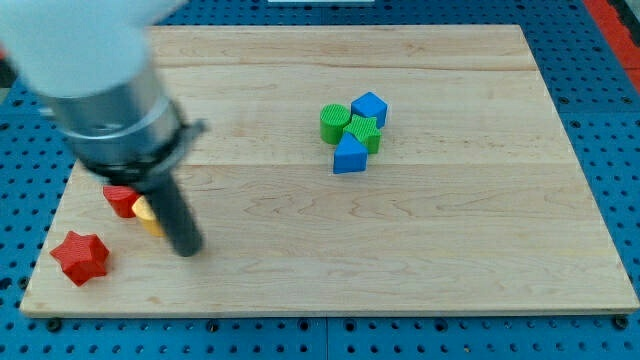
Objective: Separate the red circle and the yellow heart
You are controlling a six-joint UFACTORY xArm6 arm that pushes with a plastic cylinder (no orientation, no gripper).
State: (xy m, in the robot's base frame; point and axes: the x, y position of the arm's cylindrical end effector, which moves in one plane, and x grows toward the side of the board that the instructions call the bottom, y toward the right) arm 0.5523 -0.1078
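A red block (119,199), the red circle by the task, lies at the view's left, partly hidden by the arm. A yellow block (147,215), the yellow heart, touches its lower right side and is largely hidden behind the rod. My tip (187,250) rests on the board just right of and below the yellow block, close to it. The rod rises up and left into the big grey arm body.
A red star (80,257) lies near the bottom left corner. A cluster sits at upper centre: green circle (334,123), blue cube (369,108), green star-like block (363,132), blue triangle (349,155). The wooden board (450,250) has edges all round.
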